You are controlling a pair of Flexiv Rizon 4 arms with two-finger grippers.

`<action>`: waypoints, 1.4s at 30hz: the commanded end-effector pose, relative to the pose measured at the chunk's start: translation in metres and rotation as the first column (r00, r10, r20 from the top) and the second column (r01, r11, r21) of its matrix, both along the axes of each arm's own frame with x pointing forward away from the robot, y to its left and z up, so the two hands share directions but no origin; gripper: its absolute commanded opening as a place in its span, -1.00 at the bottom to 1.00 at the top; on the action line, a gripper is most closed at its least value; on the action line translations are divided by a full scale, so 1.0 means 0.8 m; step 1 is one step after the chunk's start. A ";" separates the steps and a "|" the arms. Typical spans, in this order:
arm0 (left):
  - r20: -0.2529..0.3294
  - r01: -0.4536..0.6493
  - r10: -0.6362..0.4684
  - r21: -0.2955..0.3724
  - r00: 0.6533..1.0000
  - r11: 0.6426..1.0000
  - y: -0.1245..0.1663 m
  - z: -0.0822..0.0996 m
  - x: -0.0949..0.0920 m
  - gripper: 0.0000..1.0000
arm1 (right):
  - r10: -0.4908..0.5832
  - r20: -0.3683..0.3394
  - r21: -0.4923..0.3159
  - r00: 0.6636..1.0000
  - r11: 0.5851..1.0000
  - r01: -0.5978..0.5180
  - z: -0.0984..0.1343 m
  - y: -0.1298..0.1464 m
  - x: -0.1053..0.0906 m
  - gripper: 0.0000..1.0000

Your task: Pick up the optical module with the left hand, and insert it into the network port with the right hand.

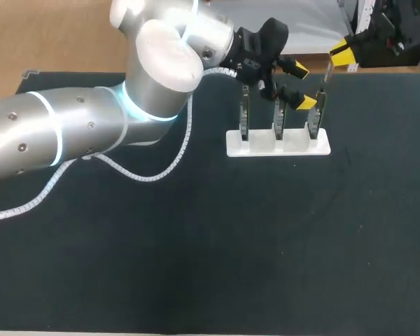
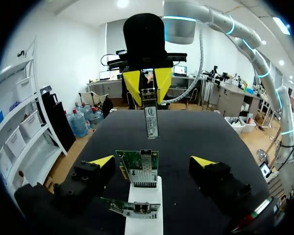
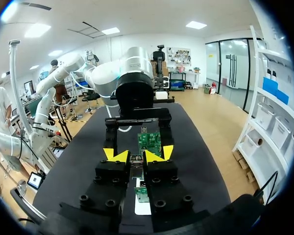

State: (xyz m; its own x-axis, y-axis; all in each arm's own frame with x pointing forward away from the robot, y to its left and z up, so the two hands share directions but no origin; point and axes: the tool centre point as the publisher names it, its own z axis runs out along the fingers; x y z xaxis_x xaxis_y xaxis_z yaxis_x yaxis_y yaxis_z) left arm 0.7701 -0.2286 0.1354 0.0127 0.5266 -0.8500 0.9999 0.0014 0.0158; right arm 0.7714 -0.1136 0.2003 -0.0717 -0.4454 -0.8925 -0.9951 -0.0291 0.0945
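Your left wrist view tells most. The optical module (image 2: 151, 117), a slim silver bar with a printed label, hangs upright from your right gripper (image 2: 147, 89). Both yellow tips pinch its top end, and it is in the air beyond the cards. Your right wrist view gives only the module's end, clamped between that gripper's own tips. In the head view it's a thin grey sliver. Your left gripper (image 2: 152, 161) is spread wide, with a green network card (image 2: 138, 170) between its fingers, untouched. Only the head view shows all three cards in a row on the white stand (image 1: 264, 147).
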 end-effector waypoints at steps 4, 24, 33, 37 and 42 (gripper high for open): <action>0.016 0.014 -0.016 0.089 1.000 0.996 -0.004 -0.004 -0.001 1.00 | -0.001 0.004 0.001 1.000 1.000 0.001 0.000 0.000 -0.001 -1.00; 0.005 -0.005 0.004 0.154 1.000 0.988 0.000 -0.014 -0.004 1.00 | -0.004 0.003 0.006 1.000 1.000 0.004 -0.001 0.000 -0.004 -1.00; -0.002 -0.001 0.001 0.184 1.000 0.983 -0.005 -0.020 -0.006 1.00 | -0.008 0.003 0.007 1.000 1.000 0.008 -0.002 -0.002 -0.004 -1.00; -0.005 0.006 -0.005 0.197 1.000 0.980 -0.008 -0.021 -0.007 1.00 | -0.010 0.002 0.009 1.000 1.000 0.010 -0.002 -0.003 -0.005 -1.00; 0.013 0.015 -0.018 0.216 1.000 0.976 -0.009 -0.021 -0.007 1.00 | -0.013 0.001 0.009 1.000 1.000 0.013 -0.002 -0.004 -0.005 -1.00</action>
